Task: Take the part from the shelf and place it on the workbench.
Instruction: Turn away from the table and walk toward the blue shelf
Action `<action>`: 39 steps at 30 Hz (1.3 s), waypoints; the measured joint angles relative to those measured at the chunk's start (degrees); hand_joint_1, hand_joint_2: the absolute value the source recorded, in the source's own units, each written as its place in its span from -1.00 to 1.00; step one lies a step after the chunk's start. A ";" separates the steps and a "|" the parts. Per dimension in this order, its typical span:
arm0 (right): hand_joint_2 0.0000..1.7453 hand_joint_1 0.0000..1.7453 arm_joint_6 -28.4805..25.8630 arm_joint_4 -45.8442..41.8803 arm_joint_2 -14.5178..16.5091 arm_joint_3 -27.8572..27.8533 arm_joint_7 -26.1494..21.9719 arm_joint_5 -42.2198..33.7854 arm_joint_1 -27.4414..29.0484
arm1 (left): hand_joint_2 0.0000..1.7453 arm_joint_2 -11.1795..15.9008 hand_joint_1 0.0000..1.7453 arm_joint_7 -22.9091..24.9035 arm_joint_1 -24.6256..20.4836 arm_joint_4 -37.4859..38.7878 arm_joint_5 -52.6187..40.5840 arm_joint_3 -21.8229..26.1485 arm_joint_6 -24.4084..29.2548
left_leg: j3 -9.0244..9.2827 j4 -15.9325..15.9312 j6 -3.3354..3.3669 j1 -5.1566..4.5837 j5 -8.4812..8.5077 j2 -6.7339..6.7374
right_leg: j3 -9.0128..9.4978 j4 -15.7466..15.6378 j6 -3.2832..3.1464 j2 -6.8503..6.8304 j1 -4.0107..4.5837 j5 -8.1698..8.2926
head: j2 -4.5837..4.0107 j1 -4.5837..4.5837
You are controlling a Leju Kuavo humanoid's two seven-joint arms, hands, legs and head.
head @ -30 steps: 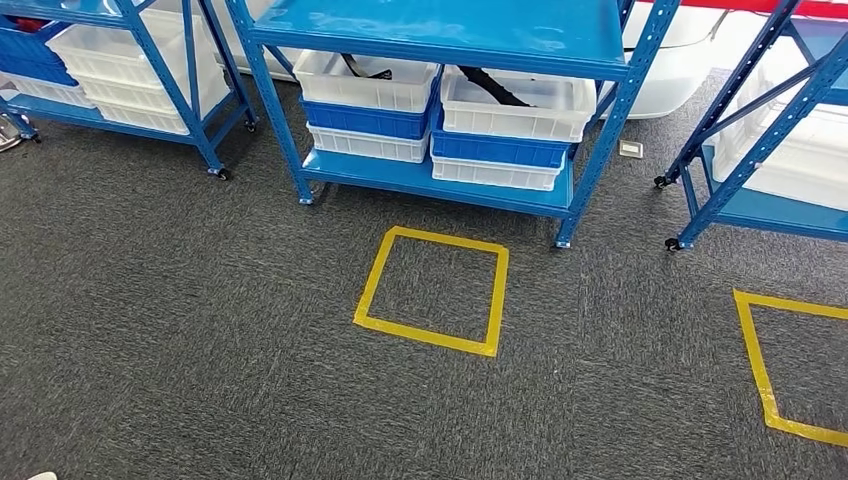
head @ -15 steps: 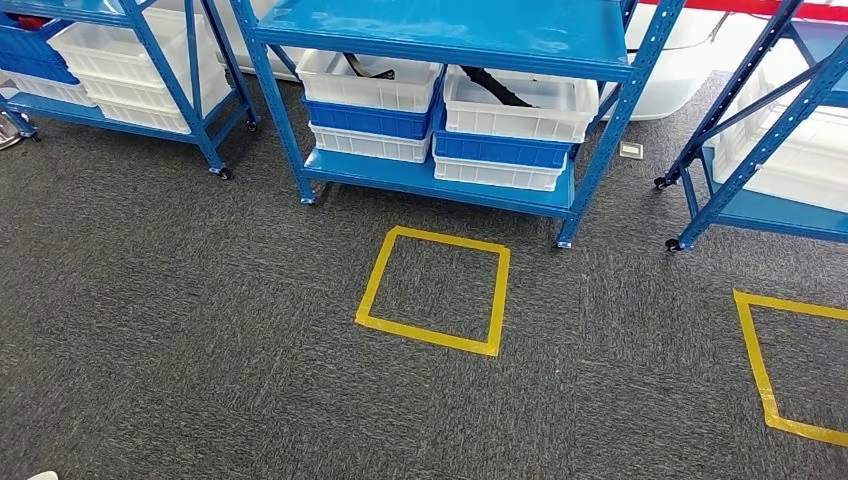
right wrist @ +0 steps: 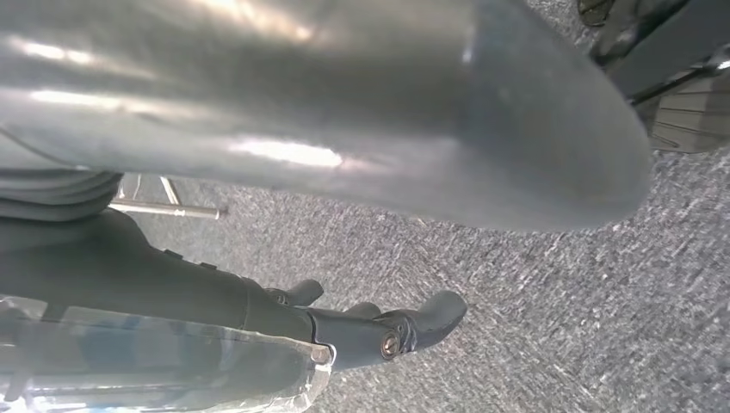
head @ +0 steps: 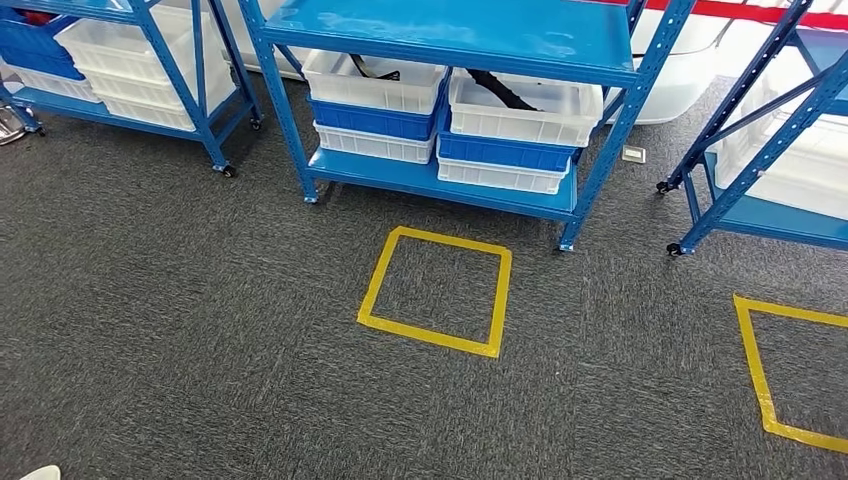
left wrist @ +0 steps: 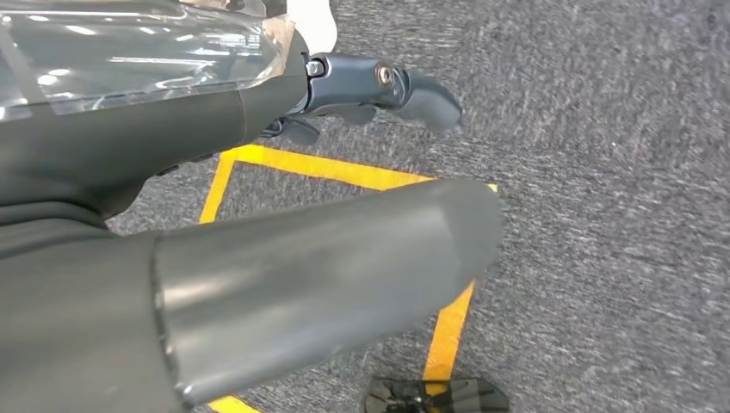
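You are standing short of shelf point(head: 440, 180), facing it. Dark part point(head: 500, 88) lying in white bin point(head: 520, 108) on shelf. Left hand point(left wrist: 379, 86) and right hand point(right wrist: 379, 331) hanging released, grasping nothing. Keep approaching squarely before reaching.

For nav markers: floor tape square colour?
Yellow tape square on dark grey carpet; clearest in head view.
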 joint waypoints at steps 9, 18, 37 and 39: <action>-1.00 -1.00 -0.31 0.01 -0.09 0.00 0.37 0.21 -0.02 | -1.00 -0.09 -1.00 0.05 -0.11 -0.11 -0.19 0.01 0.02 | -0.57 3.54 -4.39 1.49 -2.77 -0.12 | 5.44 -11.66 0.14 -0.22 -1.19 4.97 | 0.00 -0.19; -1.00 -1.00 -0.58 0.00 -0.08 0.00 0.61 0.42 0.02 | -1.00 -0.22 -1.00 -0.27 0.13 -0.11 -0.36 0.03 0.00 | -10.17 19.19 -1.36 -0.20 -7.42 -2.76 | 6.40 -11.40 -2.45 1.17 1.32 4.16 | 0.00 -0.54; -1.00 -1.00 -1.24 0.00 -0.06 -0.03 1.11 0.42 0.24 | -1.00 -0.41 -1.00 -0.85 0.05 -0.13 -1.09 0.01 -0.13 | -0.95 3.52 1.21 -2.00 -2.15 -2.74 | 0.62 -3.55 0.52 0.66 1.08 2.27 | 0.00 -0.32; -1.00 -1.00 -1.33 0.00 -0.06 -0.03 1.16 0.69 0.27 | -1.00 -0.44 -1.00 -0.84 0.03 -0.13 -1.17 0.01 -0.13 | -0.25 3.74 0.59 -2.16 -2.99 -2.67 | 3.84 -10.82 0.79 0.08 0.96 5.72 | 0.00 -0.33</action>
